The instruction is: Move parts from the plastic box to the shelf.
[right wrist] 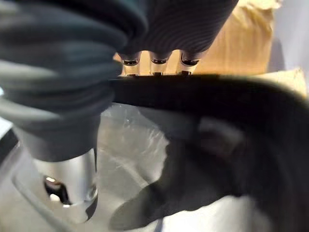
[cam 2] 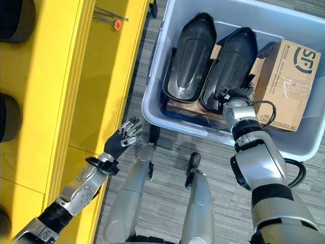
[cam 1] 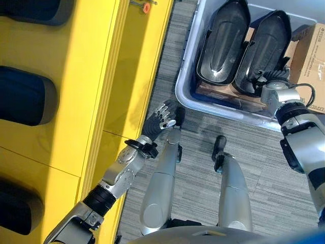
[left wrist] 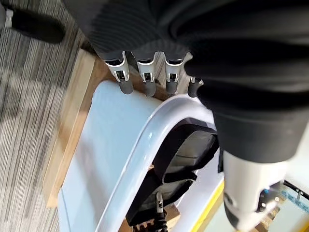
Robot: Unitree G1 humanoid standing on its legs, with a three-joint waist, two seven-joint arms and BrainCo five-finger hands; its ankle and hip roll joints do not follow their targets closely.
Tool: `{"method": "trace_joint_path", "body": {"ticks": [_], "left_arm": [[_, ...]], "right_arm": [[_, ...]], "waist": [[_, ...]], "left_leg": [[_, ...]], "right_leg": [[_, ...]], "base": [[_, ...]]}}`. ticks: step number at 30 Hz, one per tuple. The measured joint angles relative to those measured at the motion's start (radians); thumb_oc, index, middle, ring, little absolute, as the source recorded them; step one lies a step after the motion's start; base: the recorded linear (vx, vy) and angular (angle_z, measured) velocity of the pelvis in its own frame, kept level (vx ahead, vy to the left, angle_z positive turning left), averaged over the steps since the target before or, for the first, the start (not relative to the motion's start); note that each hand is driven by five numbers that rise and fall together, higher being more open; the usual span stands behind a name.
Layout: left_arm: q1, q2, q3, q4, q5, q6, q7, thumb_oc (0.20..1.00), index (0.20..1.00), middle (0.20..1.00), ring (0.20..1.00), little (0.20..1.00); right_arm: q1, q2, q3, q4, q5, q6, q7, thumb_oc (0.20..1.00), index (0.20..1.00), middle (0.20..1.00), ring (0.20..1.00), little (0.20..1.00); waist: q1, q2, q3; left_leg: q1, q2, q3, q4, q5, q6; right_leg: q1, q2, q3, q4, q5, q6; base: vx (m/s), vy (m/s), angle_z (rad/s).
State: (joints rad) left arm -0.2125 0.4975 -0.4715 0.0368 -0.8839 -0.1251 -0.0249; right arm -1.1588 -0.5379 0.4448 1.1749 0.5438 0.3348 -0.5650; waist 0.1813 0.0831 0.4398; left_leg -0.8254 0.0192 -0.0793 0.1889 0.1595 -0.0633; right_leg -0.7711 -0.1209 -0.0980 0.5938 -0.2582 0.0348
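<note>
Inside the box [cam 2: 157, 119] sit two black parts [cam 2: 189, 58] and one carton [cam 2: 287, 84]; right robot hand [cam 2: 238, 96] starts to close on the right part's rim, left robot hand [cam 2: 122, 140] hangs open beside the shelf [cam 2: 91, 76].

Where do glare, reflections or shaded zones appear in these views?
Left eye view: soft highlights lie on the glossy black parts in the plastic box, and the yellow shelf has a bright band beside a darker one. Left wrist view: a strong white reflection runs along the box's curved rim. Right wrist view: a pale sheen shows under a part's dark edge.
</note>
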Motion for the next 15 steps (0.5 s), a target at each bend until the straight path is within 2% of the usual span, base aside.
{"method": "trace_joint_path", "body": {"ticks": [3,9,13,15], "left_arm": [[0.004,0.002,0.000,-0.005,0.000,0.007,-0.003,1.000,1.000,1.000,1.000,1.000],[0.003,0.004,0.001,-0.005,0.001,0.012,-0.012,1.000,1.000,1.000,1.000,1.000],[0.010,-0.002,-0.001,-0.003,0.002,-0.008,0.003,1.000,1.000,1.000,1.000,1.000],[0.007,-0.004,0.000,0.001,0.002,-0.027,0.011,1.000,1.000,1.000,1.000,1.000]], "right_arm": [[-0.018,-0.021,0.014,0.004,-0.060,0.038,0.015,0.200,0.200,0.200,0.200,0.200],[-0.030,-0.132,0.016,0.001,-0.122,0.040,0.032,0.200,0.200,0.200,0.200,0.200],[-0.030,-0.121,0.001,-0.046,-0.134,-0.011,-0.009,0.200,0.200,0.200,0.200,0.200],[-0.028,-0.093,-0.002,-0.068,-0.141,-0.051,-0.071,0.200,0.200,0.200,0.200,0.200]], "waist": [[0.006,0.000,0.000],[0.024,0.005,0.002],[0.020,0.012,0.005],[-0.007,0.010,0.004]], "left_leg": [[-0.005,0.000,0.000,-0.003,-0.009,-0.011],[-0.068,-0.004,-0.001,0.015,-0.009,-0.011],[-0.128,-0.002,-0.010,0.103,0.004,0.002],[-0.163,-0.003,-0.013,0.133,0.008,0.005]], "right_leg": [[-0.007,0.000,0.001,0.000,0.000,0.000],[-0.077,-0.001,0.006,0.041,-0.002,-0.004],[-0.130,0.003,0.007,0.125,-0.034,-0.021],[-0.163,0.003,0.005,0.159,-0.046,-0.024]], "base": [[0.00,-0.009,0.00],[0.00,0.003,0.05],[-0.01,0.023,-0.01],[-0.02,0.025,0.08]]}}
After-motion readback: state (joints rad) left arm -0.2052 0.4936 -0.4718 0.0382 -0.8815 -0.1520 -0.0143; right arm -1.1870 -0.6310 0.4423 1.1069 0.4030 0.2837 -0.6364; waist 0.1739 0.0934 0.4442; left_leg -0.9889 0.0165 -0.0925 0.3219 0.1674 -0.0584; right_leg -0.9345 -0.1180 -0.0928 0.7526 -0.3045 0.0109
